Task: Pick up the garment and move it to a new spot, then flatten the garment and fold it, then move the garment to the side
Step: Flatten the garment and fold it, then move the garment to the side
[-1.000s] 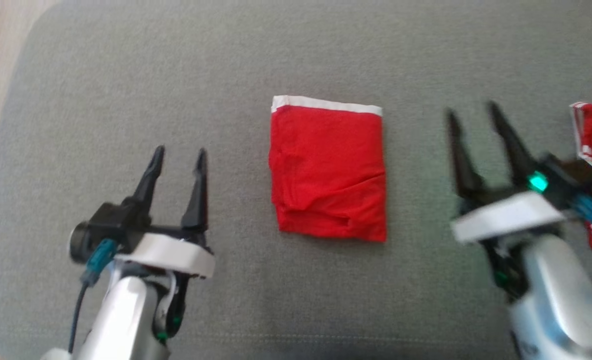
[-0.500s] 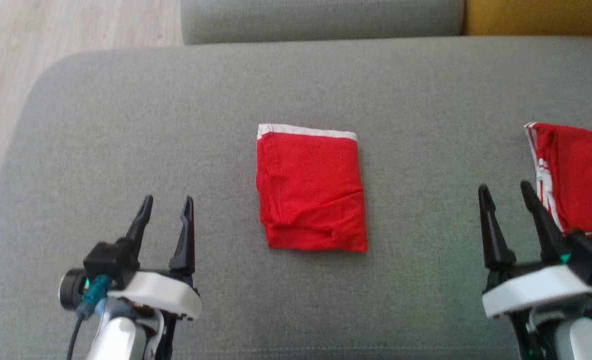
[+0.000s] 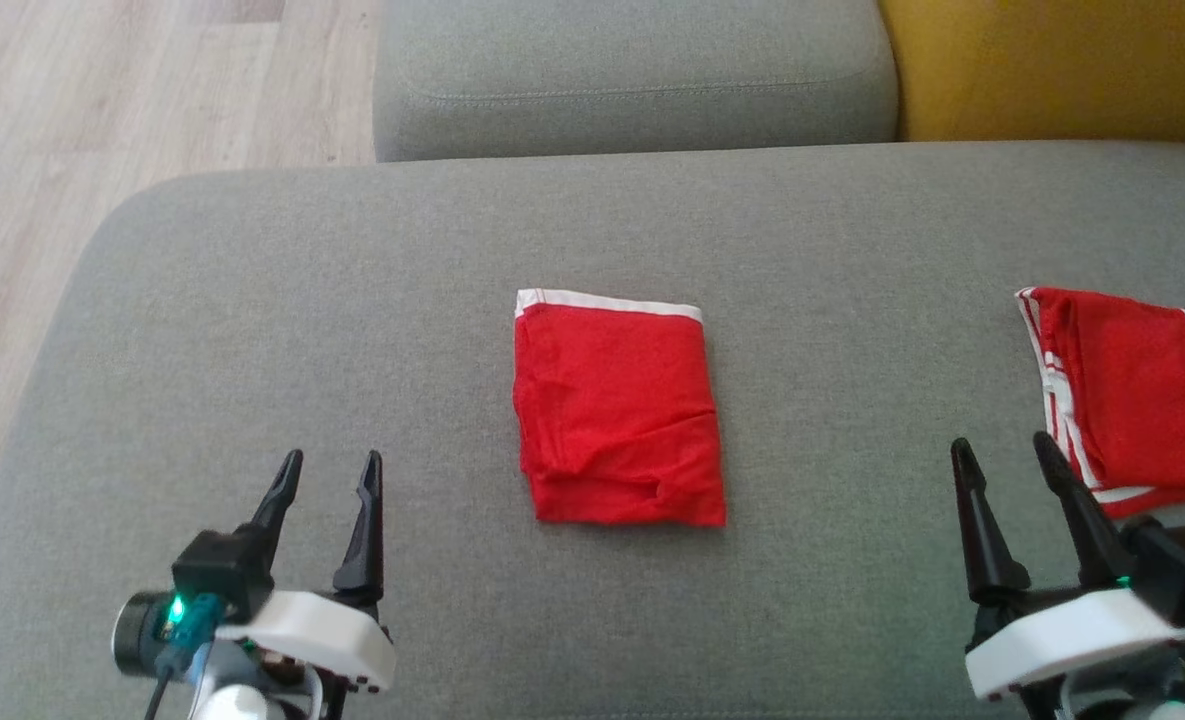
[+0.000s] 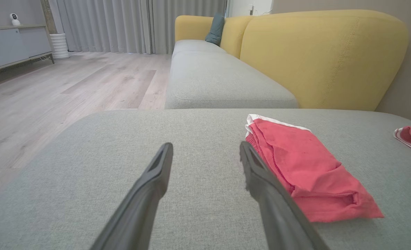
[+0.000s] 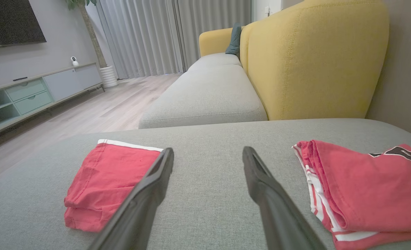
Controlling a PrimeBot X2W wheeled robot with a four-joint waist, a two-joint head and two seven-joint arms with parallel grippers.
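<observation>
A red garment (image 3: 617, 410) with a white band along its far edge lies folded into a small rectangle in the middle of the grey cushion (image 3: 252, 300). My left gripper (image 3: 332, 458) hovers near the front edge, left of the garment, open and empty. My right gripper (image 3: 999, 442) is at the lower right, also open with nothing between its fingers. In the left wrist view the garment (image 4: 306, 166) lies just right of my left gripper (image 4: 206, 146). In the right wrist view the garment (image 5: 104, 180) sits left of my right gripper (image 5: 208, 150).
A second red garment with white stripes (image 3: 1142, 395) lies at the cushion's right edge, just beyond my right gripper, and shows too in the right wrist view (image 5: 365, 187). Behind are another grey seat (image 3: 632, 80) and a yellow backrest (image 3: 1042, 70). Wooden floor (image 3: 82, 120) lies to the left.
The head camera has tilted up, bringing the far seat and backrest into view. Both grippers have drawn back from the folded garment toward the front edge, still open.
</observation>
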